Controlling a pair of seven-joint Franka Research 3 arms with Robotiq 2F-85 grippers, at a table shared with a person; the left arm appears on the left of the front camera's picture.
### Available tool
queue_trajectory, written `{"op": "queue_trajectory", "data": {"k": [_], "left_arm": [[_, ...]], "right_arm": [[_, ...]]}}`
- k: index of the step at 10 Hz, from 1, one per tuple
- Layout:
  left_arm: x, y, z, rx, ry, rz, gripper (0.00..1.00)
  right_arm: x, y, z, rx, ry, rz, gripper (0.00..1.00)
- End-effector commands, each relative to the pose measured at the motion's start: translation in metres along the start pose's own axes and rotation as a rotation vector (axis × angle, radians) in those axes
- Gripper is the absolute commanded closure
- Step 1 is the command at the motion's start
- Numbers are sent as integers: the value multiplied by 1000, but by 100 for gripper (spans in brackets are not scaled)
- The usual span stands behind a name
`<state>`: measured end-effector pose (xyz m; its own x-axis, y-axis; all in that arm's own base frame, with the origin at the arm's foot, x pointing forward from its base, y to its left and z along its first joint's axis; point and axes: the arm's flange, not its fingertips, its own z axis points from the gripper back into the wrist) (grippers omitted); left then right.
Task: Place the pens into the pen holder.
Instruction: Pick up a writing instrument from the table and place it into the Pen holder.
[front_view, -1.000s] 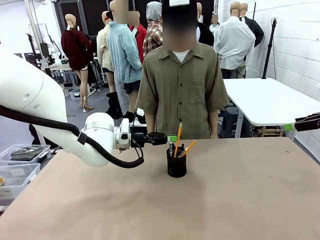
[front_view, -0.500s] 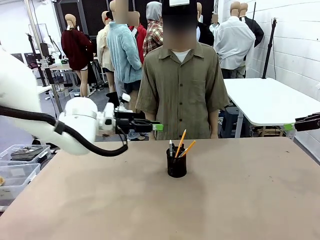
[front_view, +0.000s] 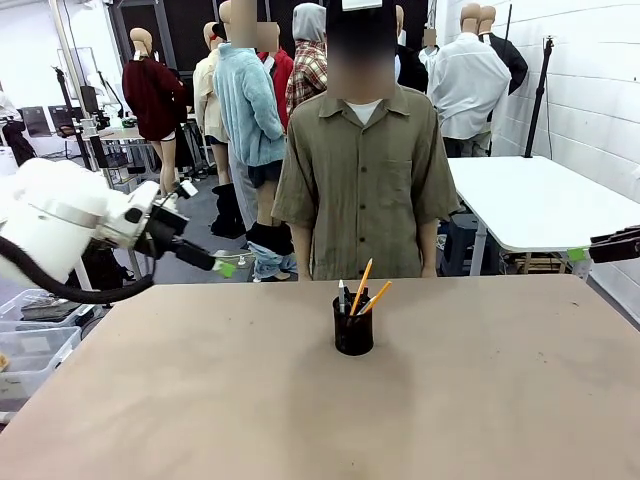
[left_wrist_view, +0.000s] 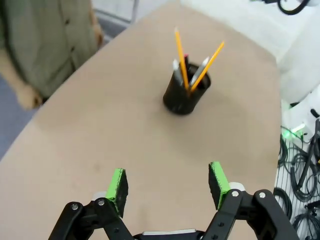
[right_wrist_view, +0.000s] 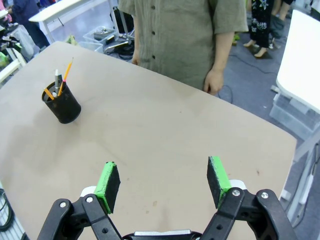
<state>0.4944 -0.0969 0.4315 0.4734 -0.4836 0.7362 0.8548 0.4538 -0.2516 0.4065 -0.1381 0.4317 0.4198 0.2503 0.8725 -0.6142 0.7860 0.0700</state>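
The black mesh pen holder (front_view: 353, 327) stands mid-table with the pens (front_view: 360, 288) upright inside it: two yellow-orange pencils, a silver-white pen and a dark one. The left wrist view has the pen holder (left_wrist_view: 185, 93) and pens (left_wrist_view: 190, 65) well ahead of my left gripper (left_wrist_view: 169, 183), which is open and empty. From the front, that left gripper (front_view: 222, 266) hangs over the table's far left edge, far from the holder. My right gripper (right_wrist_view: 163, 183) is open and empty above bare table, the pen holder (right_wrist_view: 62, 106) far off to its left. At the front view's right edge is the right gripper (front_view: 600, 247).
A person in an olive shirt (front_view: 364, 180) stands at the far side, arms down. Clear plastic bins (front_view: 40, 330) sit beside the table's left edge. A white table (front_view: 540, 200) stands at the back right. Cables (left_wrist_view: 302, 170) lie beyond the table edge.
My left gripper let go of a pencil over the holder, opened, and drew back to the left. The pencil now stands in the holder. The right arm has not moved.
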Motion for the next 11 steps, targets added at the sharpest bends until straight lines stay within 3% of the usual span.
{"op": "queue_trajectory", "data": {"k": [1, 6, 7, 11], "left_arm": [[-13, -7, 26, 69, 46, 81, 16], [-62, -22, 66, 243, 192, 188, 16], [-54, -5, 61, 190, 109, 145, 16], [-54, -5, 61, 190, 109, 145, 16]], "right_arm": [[0, 0, -1, 3, 5, 8, 12], [0, 0, -1, 3, 5, 8, 12], [0, 0, -1, 3, 5, 8, 12], [0, 0, -1, 3, 5, 8, 12]]}}
